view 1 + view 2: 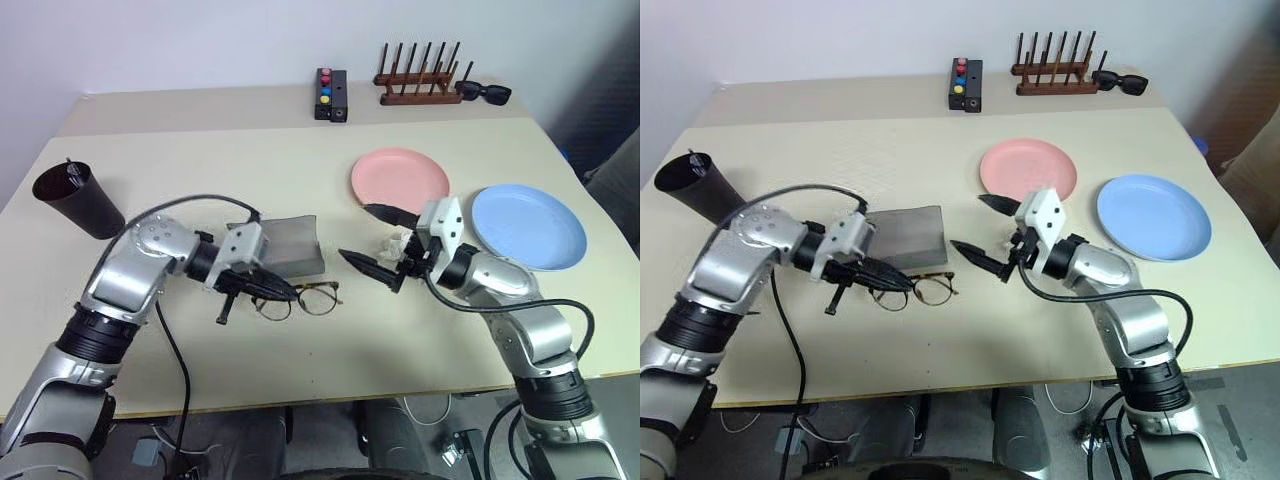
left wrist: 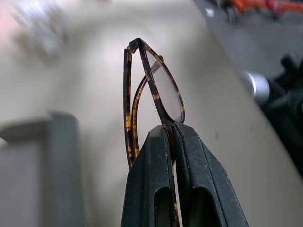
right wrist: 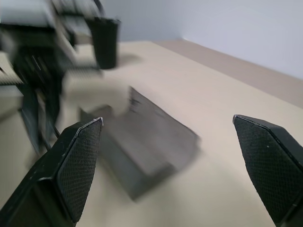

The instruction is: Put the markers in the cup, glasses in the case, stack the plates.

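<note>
We have the glasses pinched in our left tool, whose jaws are pressed together on the thin frame close to one lens. The glasses hang just in front of the open grey case, a little above the table, and seem to be folded. Our right tool is released, its jaws spread wide, and it points toward the case from the other side without touching it.

The step in hand, as we judge it, is to bring the glasses into the case. To do it well, we should lift them enough to pass the near wall of the case, then turn them so their long side lies along the case. We should lower them slowly, because the grip is on a very small part of the frame and they may swing or slip. The right tool can hold the case steady so it does not slide.

The cup stands far to our left with something dark already in it. The pink plate and the blue plate are still side by side, not stacked.
</note>
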Controlling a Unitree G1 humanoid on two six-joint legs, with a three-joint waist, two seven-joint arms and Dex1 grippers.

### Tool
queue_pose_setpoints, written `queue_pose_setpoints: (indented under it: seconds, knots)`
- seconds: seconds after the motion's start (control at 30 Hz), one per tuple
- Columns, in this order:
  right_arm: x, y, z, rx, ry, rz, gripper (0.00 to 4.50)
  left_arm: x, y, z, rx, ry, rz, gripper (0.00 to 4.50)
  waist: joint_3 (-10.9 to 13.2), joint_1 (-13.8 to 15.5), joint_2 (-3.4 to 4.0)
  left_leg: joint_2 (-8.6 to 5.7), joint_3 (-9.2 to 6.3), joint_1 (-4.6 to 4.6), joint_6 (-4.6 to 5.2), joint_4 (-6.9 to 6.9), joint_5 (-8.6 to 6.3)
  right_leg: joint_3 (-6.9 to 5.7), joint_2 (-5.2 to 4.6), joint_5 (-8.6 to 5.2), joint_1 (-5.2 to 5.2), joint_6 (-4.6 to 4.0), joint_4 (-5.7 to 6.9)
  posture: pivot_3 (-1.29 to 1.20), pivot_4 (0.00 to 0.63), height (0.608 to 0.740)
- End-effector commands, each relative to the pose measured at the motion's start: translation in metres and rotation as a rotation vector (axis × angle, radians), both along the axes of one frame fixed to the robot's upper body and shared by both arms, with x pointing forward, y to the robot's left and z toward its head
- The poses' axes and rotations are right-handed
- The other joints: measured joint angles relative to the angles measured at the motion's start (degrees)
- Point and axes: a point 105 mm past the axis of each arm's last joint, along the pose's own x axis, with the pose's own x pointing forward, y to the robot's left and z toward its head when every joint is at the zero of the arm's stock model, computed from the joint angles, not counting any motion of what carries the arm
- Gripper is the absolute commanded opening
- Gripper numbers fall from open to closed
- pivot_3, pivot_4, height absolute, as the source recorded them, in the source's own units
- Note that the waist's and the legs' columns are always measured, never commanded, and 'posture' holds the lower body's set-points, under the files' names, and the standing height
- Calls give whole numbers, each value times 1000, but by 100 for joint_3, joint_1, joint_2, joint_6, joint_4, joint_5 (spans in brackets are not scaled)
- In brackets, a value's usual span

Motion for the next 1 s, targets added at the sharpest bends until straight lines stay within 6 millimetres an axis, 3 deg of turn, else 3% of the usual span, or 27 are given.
queue_pose_setpoints:
  seconds: [0.03, 0.2, 0.37, 0.6, 1.0]
  knots:
    - [1, -9, 12, -5, -59, -14, 4500, 14, 10, 29, -21, -119, 71, 11, 0, -4, 1, 0, 0, 1, 0, -1, 0, 0, 0, 0, 0, 0, 0, 0, 150, 734]
    - [-2, -4, 7, -4, -45, 15, 4500, 58, 36, 32, 86, -282, 261, 11, 0, -43, 1, 0, 2, 3, 0, -3, 0, 0, 1, 0, 0, 0, 1, 0, 150, 734]
    - [-5, 11, 6, 18, -38, 56, 4500, 72, 29, 21, 77, -265, 277, 11, 0, -23, 1, 0, 2, 1, 0, -3, 0, 0, 1, 0, -1, 1, 1, 0, 150, 734]
    - [-9, 15, 6, 29, -38, 64, 4500, 68, 23, -10, 184, -234, 205, 11, 0, -7, 0, -2, 1, -1, 0, 0, 0, 1, 0, 1, -1, 2, 1, 0, 150, 734]
    - [-9, 17, 7, 37, -39, 64, 4500, 57, 25, -28, 223, -159, 161, 11, 0, -24, 0, -1, 1, 0, 0, -1, 0, 1, 1, 1, -1, 2, 3, 0, 150, 734]
